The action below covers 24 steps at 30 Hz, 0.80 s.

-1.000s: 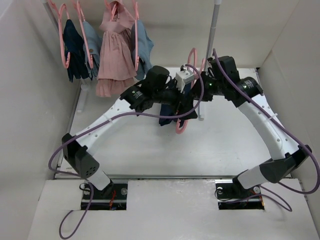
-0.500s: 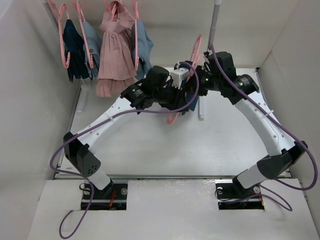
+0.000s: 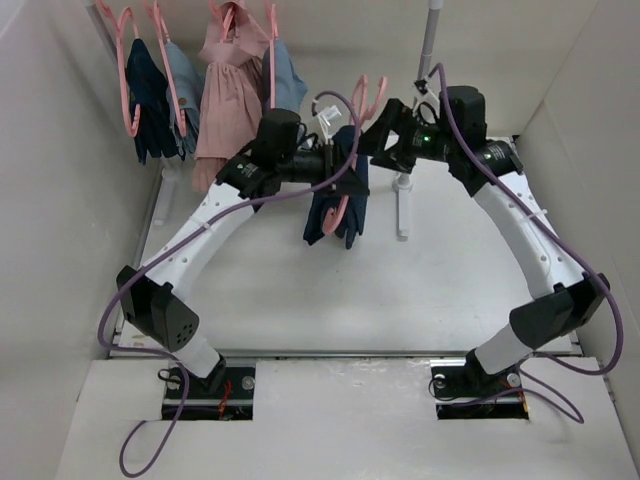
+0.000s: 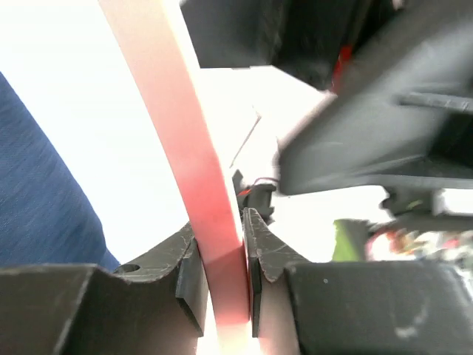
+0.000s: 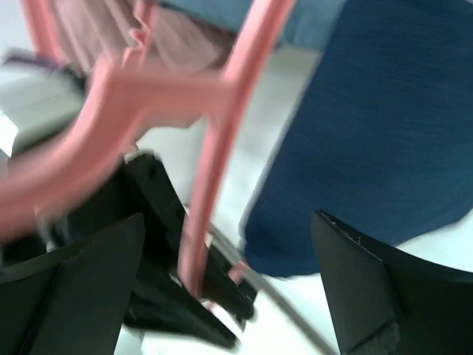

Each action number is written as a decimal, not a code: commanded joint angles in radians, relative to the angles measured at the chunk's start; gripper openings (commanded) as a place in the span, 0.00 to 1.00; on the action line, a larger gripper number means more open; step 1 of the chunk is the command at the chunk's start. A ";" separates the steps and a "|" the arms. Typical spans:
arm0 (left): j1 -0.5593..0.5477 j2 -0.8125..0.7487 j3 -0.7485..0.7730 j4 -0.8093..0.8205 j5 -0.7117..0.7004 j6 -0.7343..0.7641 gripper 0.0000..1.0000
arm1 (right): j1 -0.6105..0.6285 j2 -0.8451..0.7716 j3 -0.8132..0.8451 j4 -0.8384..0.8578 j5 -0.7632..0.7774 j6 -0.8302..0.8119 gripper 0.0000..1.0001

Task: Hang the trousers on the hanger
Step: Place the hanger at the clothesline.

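The trousers (image 3: 336,208), dark navy denim, hang folded over the pink hanger (image 3: 349,192), above the table's middle. The hanger's hook (image 3: 374,96) points up and back. My left gripper (image 3: 333,160) is shut on the hanger. In the left wrist view its jaws (image 4: 222,255) clamp the pink bar (image 4: 188,133), with blue denim (image 4: 37,200) at the left. My right gripper (image 3: 386,134) stands open just right of the hook. In the right wrist view its fingers (image 5: 228,222) are spread wide, with the hanger (image 5: 214,159) and trousers (image 5: 369,111) between and beyond them, untouched.
At the back left, pink hangers carry a small navy garment (image 3: 149,100), a light blue one (image 3: 186,88), a pink dress (image 3: 224,112) and another light blue piece (image 3: 290,90). A rack pole (image 3: 427,45) rises at the back right, its foot (image 3: 402,205) on the table. Walls close both sides.
My left gripper closed on the hanger as it moved with the trousers up and to the left. My right gripper opened and let the hanger go.
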 commanded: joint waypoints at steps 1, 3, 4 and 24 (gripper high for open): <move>0.081 -0.061 0.080 0.297 0.119 -0.168 0.00 | -0.041 -0.131 -0.036 0.157 -0.077 -0.013 1.00; 0.106 -0.049 0.113 0.378 0.119 -0.211 0.00 | -0.079 -0.211 -0.120 0.177 -0.077 -0.013 1.00; 0.117 -0.023 0.142 0.378 0.119 -0.211 0.00 | -0.090 -0.237 -0.149 0.194 -0.077 -0.013 1.00; 0.164 0.330 0.557 0.733 0.024 -0.516 0.00 | -0.158 -0.392 -0.340 0.099 -0.024 -0.064 1.00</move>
